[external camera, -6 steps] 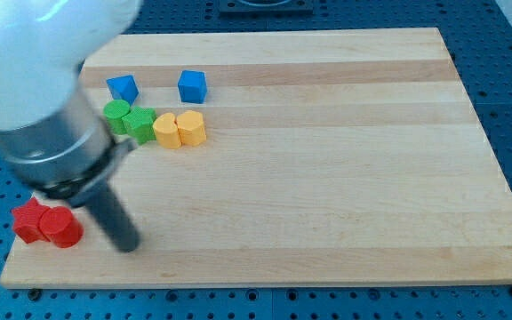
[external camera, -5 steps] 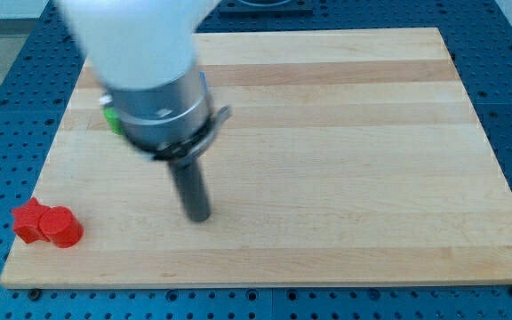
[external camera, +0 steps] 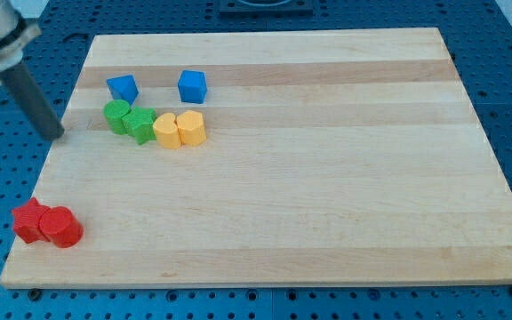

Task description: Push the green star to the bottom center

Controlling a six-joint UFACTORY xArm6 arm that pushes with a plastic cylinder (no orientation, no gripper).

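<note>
green star (external camera: pixel 140 124) sits in the counter's upper-left area, touching the green round block (external camera: pixel 116 116) on its view-left side and the yellow block (external camera: pixel 166 131) on its view-right; a second yellow block (external camera: pixel 192 128) touches that one further right of the star. A blue triangle above-left of the star and a blue cube above-right, both apart from it. Red star-ish block (external camera: pixel 30 220) and red cylinder (external camera: pixel 61 228) touch each other well below-left of the star, near the counter (external camera: pixel 327 178) bottom-left corner. My tip (external camera: pixel 54 135) is left of the star, beyond the green round block, right at the counter's left edge, touching no block. No fingers on this rig, just a rod, so there is no open or closed state to tell. Star not yet moved toward bottom center, task looks barely begun. Judgement: tip is on the wrong side for a clean push; better to come round above-left of the star, between it and the blue triangle, then push down-right. Risk: the star is wedged in the cluster, so the yellow and green neighbours likely drag along; separate it first, keep the contact centred so it doesn't spin off
</note>
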